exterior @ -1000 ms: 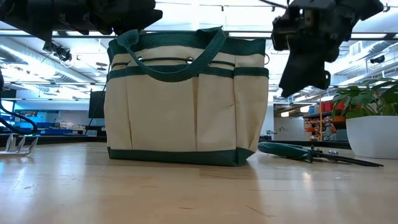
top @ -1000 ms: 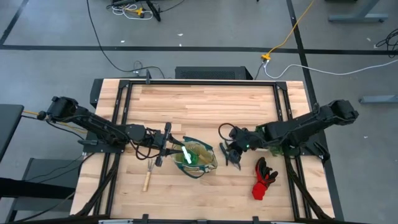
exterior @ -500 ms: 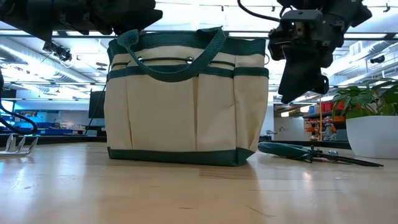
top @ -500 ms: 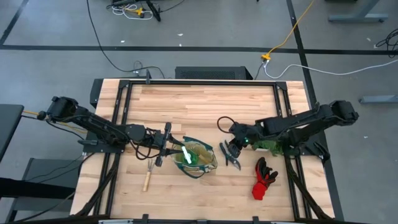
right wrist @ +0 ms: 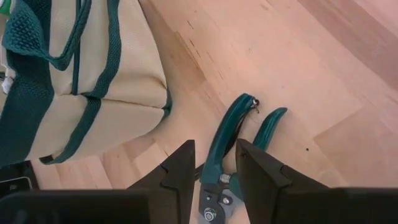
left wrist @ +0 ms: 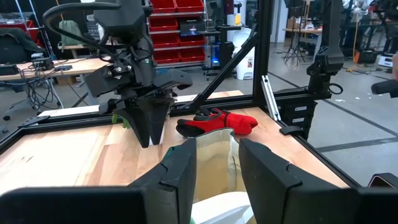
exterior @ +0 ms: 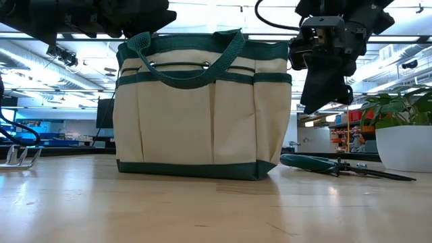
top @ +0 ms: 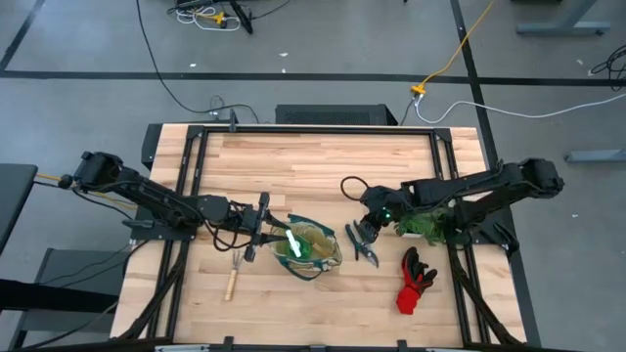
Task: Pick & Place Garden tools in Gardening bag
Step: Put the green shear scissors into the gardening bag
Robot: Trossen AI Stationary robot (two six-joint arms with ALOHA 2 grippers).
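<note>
Hovering with narrowly parted fingers at the frame's lower middle, the right gripper (top: 363,235) is hanging over the pruning shears (top: 366,251) lying beside the gardening bag (top: 311,248), where the left gripper (top: 262,227), also parted, is waiting.

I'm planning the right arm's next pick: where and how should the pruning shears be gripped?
Grip the pruning shears from straight above, probably near the pivot, where the two green handles converge and the body is narrowest. They lie flat on the table beside the gardening bag, handles splayed towards it, so a side approach looks blocked. The right gripper hangs open right over them, fingers either side of one handle.
</note>
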